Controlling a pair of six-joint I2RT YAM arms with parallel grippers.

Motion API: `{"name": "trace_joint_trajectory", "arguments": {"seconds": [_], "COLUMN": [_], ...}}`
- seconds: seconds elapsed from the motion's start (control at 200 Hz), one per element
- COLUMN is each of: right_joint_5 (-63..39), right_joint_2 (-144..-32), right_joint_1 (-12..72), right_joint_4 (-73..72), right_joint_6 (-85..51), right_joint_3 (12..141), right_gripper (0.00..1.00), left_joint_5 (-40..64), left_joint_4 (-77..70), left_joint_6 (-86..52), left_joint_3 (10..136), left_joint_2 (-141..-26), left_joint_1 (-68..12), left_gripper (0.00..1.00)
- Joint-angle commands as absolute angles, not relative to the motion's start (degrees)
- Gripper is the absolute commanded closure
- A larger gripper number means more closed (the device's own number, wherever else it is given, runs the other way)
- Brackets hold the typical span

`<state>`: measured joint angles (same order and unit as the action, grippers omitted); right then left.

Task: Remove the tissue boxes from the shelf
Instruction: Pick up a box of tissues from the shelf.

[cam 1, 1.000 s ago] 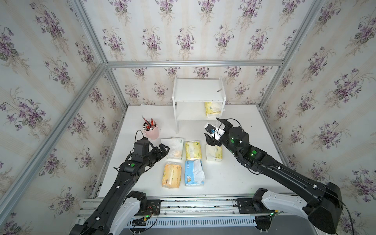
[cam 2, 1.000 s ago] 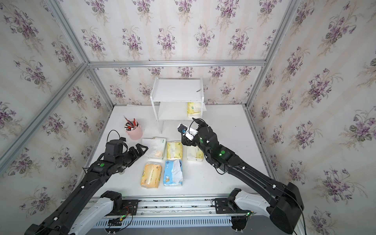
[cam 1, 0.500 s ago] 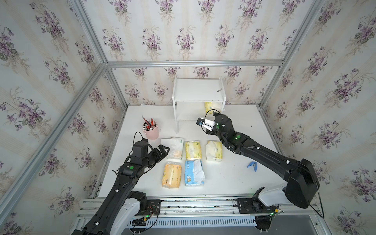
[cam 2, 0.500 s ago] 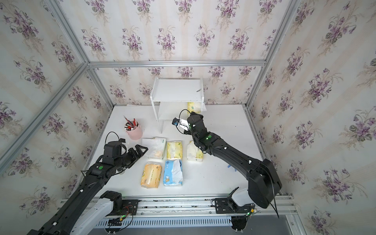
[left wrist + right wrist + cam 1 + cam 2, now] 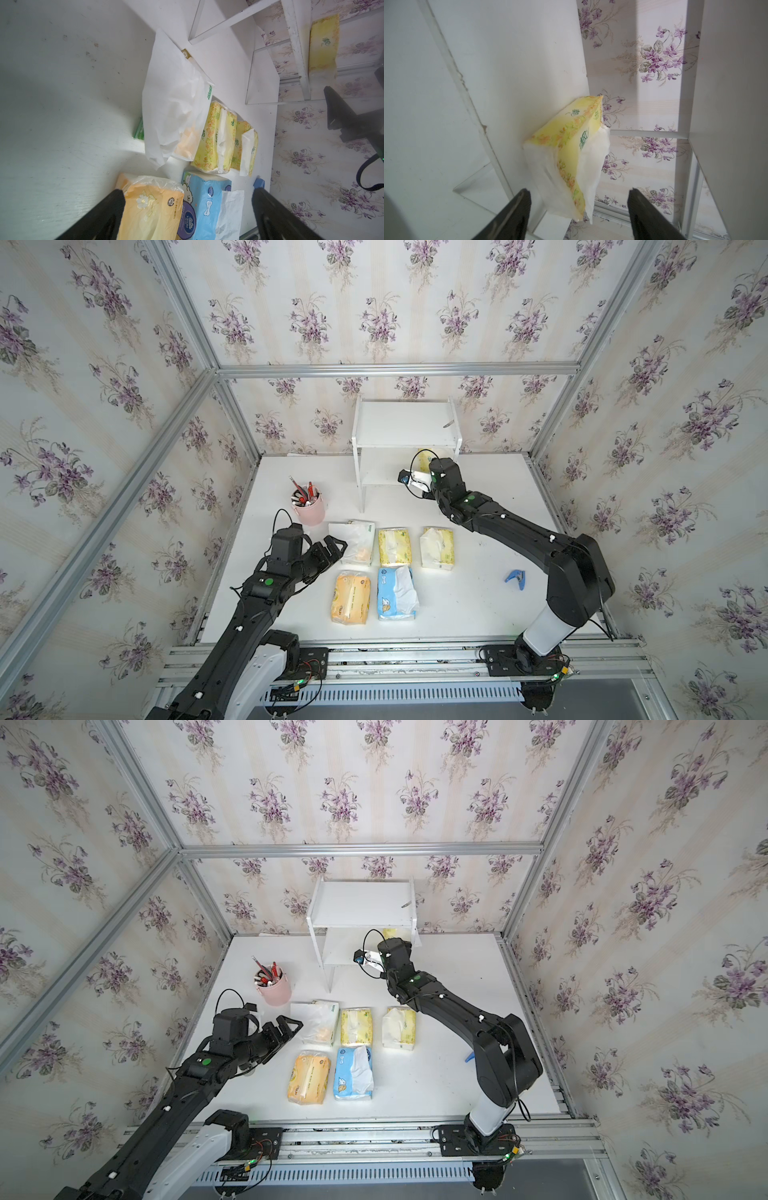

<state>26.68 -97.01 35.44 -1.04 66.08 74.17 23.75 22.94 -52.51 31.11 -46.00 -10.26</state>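
I read "Vinda" on a dark oval on the blue-and-white pack (image 5: 204, 199) near the table's front edge. The yellow pack (image 5: 571, 149) on the shelf (image 5: 508, 62) carries green characters, 清风. The number on the orange pack (image 5: 149, 207) badge is too small to read.

The right arm (image 5: 440, 1006) stretches across the table (image 5: 436, 1085) to the white shelf (image 5: 361, 903), and its wrist sits right at the front of the lower tier. The right gripper is reaching forward into that tier. Just past it, a sliver of a yellow tissue pack (image 5: 390, 933) peeks out on the lower board. Out on the table lie five more, in two rows. At the back are the white pack (image 5: 316, 1021), a second yellow pack (image 5: 356, 1026) and a third yellow pack (image 5: 400, 1027). In front are the orange pack (image 5: 308, 1079) and the blue-and-white pack (image 5: 353, 1073). The left gripper (image 5: 293, 1029) hovers just beside the white pack, jaws apart. The pink cup (image 5: 274, 989) of pens stands near the shelf's leg, and a blue clip (image 5: 468, 1057) pokes out from behind the right arm.
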Motion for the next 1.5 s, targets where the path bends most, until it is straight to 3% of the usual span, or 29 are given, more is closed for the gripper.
{"name": "trace_joint_trajectory", "arguments": {"seconds": [0.0, 0.19, 0.455, 0.769, 0.994, 1.119, 1.494], "right_joint_5": [25.0, 24.1, 21.0, 19.1, 16.2, 13.7, 9.8], "right_joint_2": [-98.6, -102.1, -104.5, -104.9, -101.3, -98.7, -90.6], "right_joint_1": [34.6, 33.4, 32.6, 32.5, 32.7, 33.0, 35.9], "right_joint_4": [-0.3, 3.2, 6.5, 7.6, 4.6, 3.5, -1.8], "right_joint_6": [66.8, 67.5, 66.4, 64.8, 64.0, 62.5, 59.9], "right_joint_3": [76.0, 80.2, 81.0, 80.9, 77.6, 76.2, 68.2], "right_gripper": [0.23, 0.25, 0.37, 0.79, 0.96, 1.0, 1.0], "left_joint_5": [23.9, 23.9, 24.3, 25.3, 27.7, 29.8, 34.9], "left_joint_4": [22.1, 21.5, 20.8, 19.7, 17.2, 14.5, 7.7], "left_joint_6": [-52.2, -52.1, -52.0, -51.8, -52.2, -53.5, -56.1], "left_joint_3": [31.3, 31.5, 31.8, 32.9, 33.4, 33.7, 37.5], "left_joint_2": [-46.3, -47.3, -49.0, -50.8, -52.0, -52.8, -56.0], "left_joint_1": [-10.2, -10.2, -10.2, -10.2, -10.2, -10.3, -10.3], "left_gripper": [0.01, 0.01, 0.01, 0.01, 0.01, 0.01, 0.01]}}
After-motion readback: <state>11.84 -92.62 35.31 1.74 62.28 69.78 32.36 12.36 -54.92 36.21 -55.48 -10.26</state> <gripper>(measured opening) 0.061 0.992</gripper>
